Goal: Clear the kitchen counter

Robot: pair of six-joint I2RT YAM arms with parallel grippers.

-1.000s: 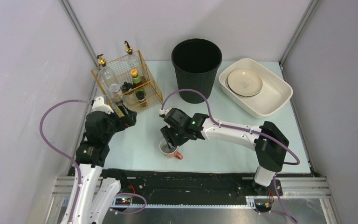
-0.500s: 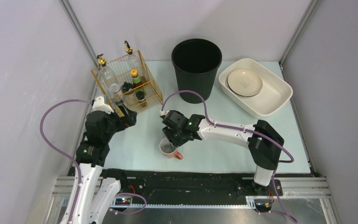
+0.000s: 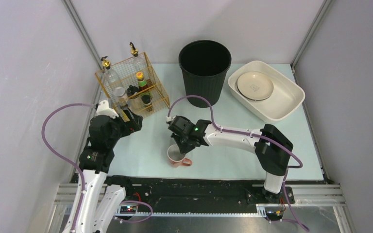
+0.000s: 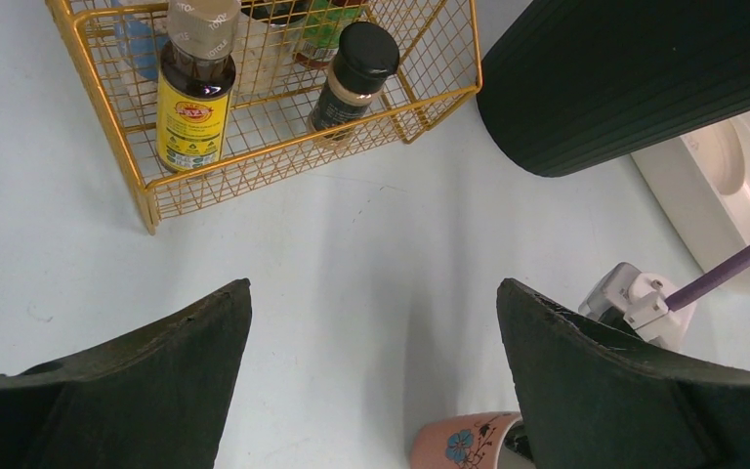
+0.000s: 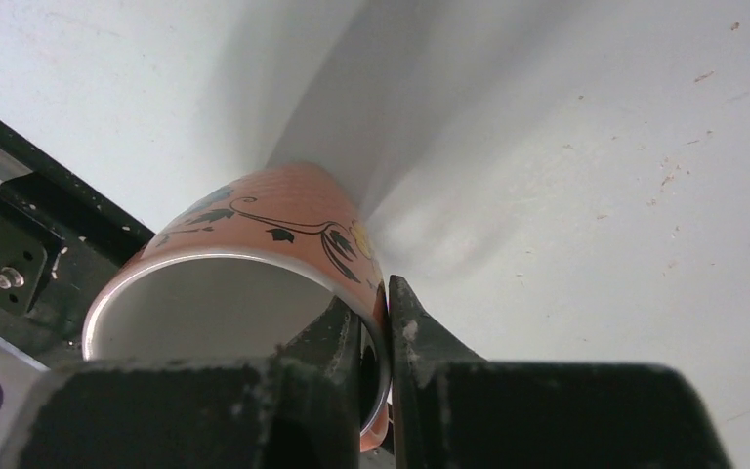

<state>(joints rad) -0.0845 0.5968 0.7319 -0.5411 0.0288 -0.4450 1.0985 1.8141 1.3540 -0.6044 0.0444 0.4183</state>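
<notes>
A pink mug (image 3: 177, 156) with a flower pattern stands on the pale mint kitchen counter (image 3: 233, 121) near its front rail. My right gripper (image 3: 181, 147) is shut on the mug's wall: in the right wrist view one finger is inside the mug (image 5: 254, 225) and the other outside, pinching the rim at the right gripper (image 5: 379, 293). My left gripper (image 3: 135, 121) hovers at the left beside the wire basket. In the left wrist view the left gripper (image 4: 371, 288) is wide open over bare counter, with the mug (image 4: 459, 445) at the bottom edge.
A gold wire basket (image 3: 132, 85) holding several bottles stands at the back left. A black bin (image 3: 205, 68) is at the back centre. At the back right, a white basin (image 3: 286, 104) holds a plate (image 3: 255, 85). A black rail (image 3: 199, 184) runs along the front.
My right gripper has closed on the mug's rim and moved slightly lower. The left arm has not moved.
</notes>
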